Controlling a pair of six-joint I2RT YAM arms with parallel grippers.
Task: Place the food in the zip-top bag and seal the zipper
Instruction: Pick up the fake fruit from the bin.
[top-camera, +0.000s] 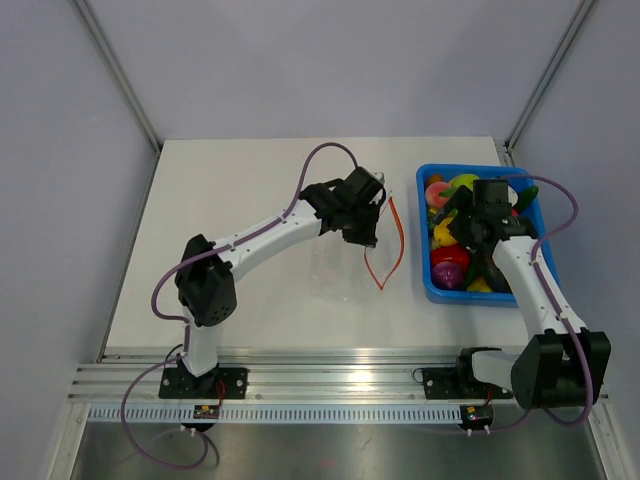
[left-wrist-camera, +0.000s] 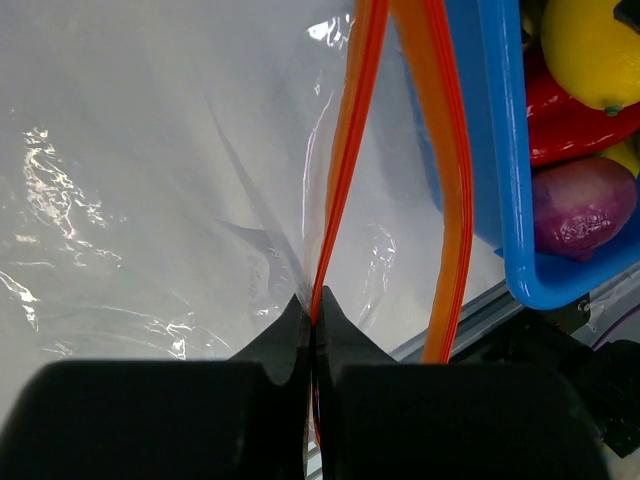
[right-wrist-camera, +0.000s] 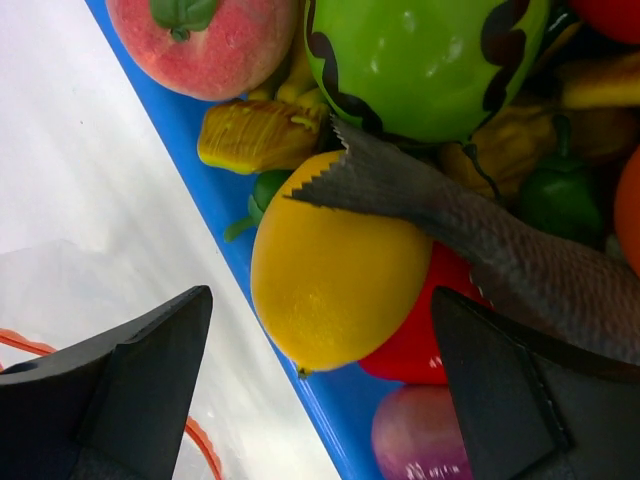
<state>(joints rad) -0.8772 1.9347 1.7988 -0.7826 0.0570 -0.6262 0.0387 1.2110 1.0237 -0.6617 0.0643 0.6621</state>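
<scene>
The bag (top-camera: 338, 268) hangs from my left claw mid-table, clear film I can barely trace against the white table (top-camera: 230, 180) (my left arm covers its far end). Its orange zipper (left-wrist-camera: 342, 180) gapes in a loop, and the left claw (left-wrist-camera: 313, 310) is pinched tight on one strip. The food (top-camera: 450, 268), glossy plastic, sits in the blue bin (top-camera: 450, 294). My right claw (right-wrist-camera: 320, 300) is spread wide around a lemon (right-wrist-camera: 340, 240), gripping nothing.

peach (right-wrist-camera: 200, 45): cropped by top edge | purple onion (right-wrist-camera: 420, 440): cropped by bottom edge | zipper (left-wrist-camera: 350, 120): upper end cut off | zip-top bag (top-camera: 335, 268): outline barely made out
</scene>
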